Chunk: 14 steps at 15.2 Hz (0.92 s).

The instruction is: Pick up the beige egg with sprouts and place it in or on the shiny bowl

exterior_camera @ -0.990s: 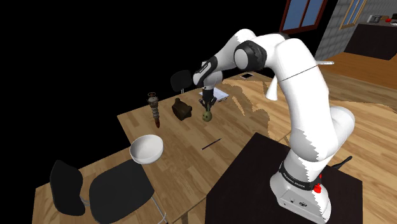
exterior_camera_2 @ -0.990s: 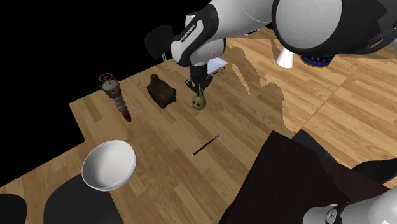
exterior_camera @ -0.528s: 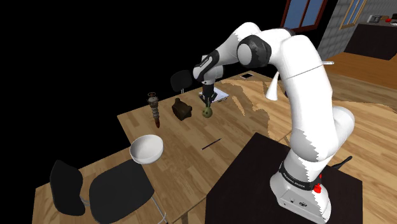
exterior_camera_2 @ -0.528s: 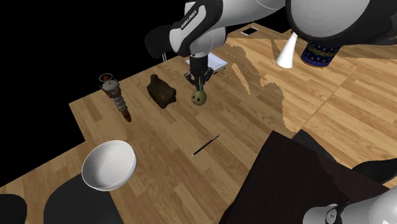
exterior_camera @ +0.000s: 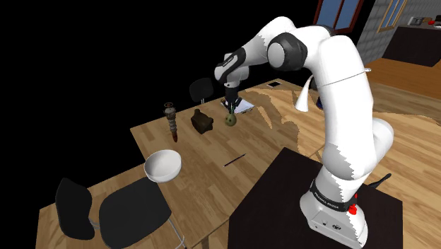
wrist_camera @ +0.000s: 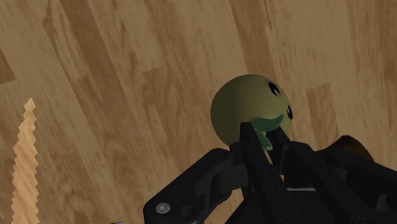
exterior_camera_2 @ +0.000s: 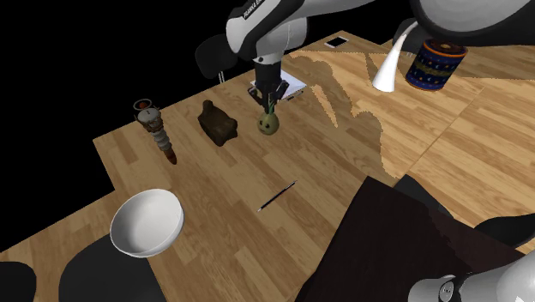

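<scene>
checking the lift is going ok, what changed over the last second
The tool, shut on the olive egg by its sprouts, rose and carried it a little higher. The white bowl, brown lump and pen stayed where they were.

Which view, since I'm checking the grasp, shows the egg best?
The wrist view: the olive egg sits close, its green sprout pinched in the gripper. The shoulder and second exterior views show it small, hanging below the gripper.
</scene>
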Motion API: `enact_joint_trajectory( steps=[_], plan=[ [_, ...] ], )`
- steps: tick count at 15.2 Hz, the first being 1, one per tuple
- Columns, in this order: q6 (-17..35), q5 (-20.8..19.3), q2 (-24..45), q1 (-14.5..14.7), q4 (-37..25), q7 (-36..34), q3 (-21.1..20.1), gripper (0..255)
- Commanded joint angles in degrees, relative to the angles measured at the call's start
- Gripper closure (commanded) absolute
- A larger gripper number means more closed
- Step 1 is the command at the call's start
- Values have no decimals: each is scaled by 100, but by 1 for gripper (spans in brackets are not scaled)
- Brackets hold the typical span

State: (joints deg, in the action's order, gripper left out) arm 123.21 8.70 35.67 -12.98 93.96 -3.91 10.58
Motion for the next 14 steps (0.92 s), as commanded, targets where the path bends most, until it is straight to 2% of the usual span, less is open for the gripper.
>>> enact_joint_trajectory(
  steps=[1, 4, 14],
  plan=[
    [-123, -22, -95, 7, -30, -13, 15, 255],
    [-247, -43, -193, 16, -57, -28, 29, 255],
    [-191, -112, -419, 924, 168, -1180, -230, 255]
  ],
)
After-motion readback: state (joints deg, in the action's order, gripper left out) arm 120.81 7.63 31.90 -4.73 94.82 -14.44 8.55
